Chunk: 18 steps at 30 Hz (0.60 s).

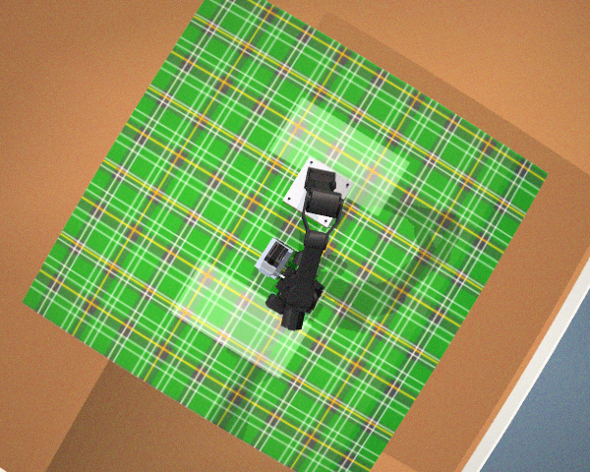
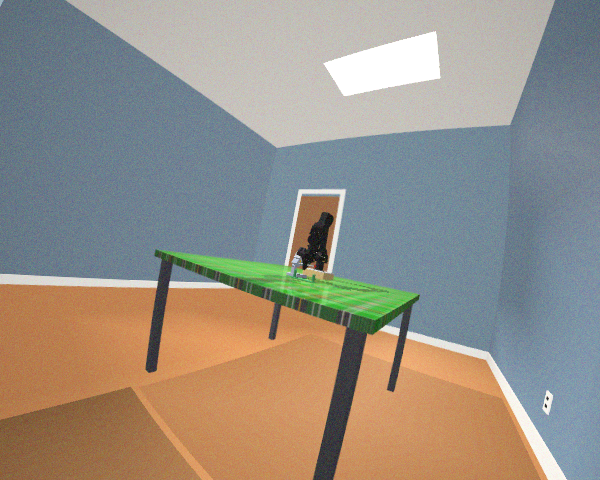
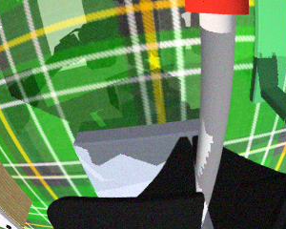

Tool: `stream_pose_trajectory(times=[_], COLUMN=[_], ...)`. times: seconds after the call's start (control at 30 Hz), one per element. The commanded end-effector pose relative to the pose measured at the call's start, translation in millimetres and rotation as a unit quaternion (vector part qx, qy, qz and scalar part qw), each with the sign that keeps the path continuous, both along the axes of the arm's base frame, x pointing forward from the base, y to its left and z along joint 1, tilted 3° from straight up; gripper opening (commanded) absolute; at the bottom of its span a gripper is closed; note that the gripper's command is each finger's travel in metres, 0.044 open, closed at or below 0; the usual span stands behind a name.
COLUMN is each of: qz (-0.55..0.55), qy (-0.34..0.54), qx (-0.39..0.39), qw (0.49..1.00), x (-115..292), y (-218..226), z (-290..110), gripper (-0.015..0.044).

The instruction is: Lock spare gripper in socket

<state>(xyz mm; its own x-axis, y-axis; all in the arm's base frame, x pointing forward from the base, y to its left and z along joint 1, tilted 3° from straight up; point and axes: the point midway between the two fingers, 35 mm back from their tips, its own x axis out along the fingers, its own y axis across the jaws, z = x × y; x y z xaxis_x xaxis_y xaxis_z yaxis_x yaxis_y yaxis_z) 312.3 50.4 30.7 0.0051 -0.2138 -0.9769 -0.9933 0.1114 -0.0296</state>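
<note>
My gripper is shut on the lock pin, a grey shaft with a red head. The pin lies sideways between the black fingers, clear of the mount. The grey mount with its socket lies just beside and below the fingers. A green part shows at the right edge of the wrist view; it may be the spare gripper, I cannot tell. In the exterior view the arm bends low over the table and the small parts are too small to make out.
The green plaid table carries the arm's white base plate. A tan wooden block lies close to the mount, at the left of the wrist view.
</note>
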Motion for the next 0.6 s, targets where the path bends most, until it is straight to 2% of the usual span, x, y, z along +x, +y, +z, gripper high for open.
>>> stream_pose_trajectory(times=[0.0,0.57], qz=[0.002,0.001], qy=[0.001,-0.002], qx=[-0.002,-0.002], qw=[1.0,1.0], x=[-1.7,-2.5], y=[-3.0,-10.5], z=[-1.1,-1.2], gripper=[0.0,0.0])
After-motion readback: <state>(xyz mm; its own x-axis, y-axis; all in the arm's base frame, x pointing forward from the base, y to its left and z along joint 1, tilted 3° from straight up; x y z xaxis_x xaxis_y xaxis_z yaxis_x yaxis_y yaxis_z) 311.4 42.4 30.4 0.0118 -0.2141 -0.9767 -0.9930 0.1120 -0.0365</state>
